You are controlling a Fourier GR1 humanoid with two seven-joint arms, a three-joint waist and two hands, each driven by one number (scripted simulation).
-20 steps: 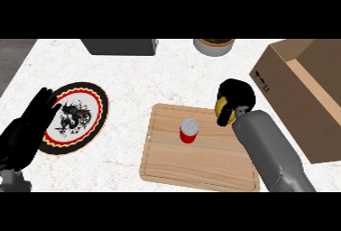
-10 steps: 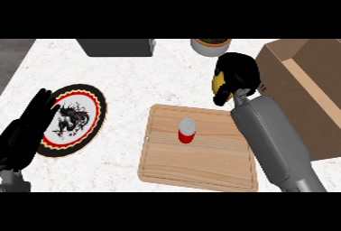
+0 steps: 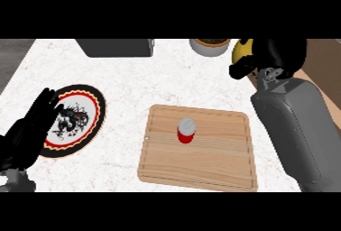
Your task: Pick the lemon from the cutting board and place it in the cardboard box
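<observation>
Lemon (image 3: 240,48) is off the cutting board (image 3: 200,167) and in the right robot hand (image 3: 274,54). Fingers are curled round it and only a yellow sliver shows at the hand's left side, so can't tell its long axis. Hand sits far right, at the left edge of the cardboard box (image 3: 328,63), and the box interior lies to the hand's right. My read: short shift right over the box, then release. Red can (image 3: 187,131) stands upright on the board. Left robot hand (image 3: 30,135) rests open far left by the plate (image 3: 76,119) on the worktop (image 3: 166,76), well apart, not in play.
</observation>
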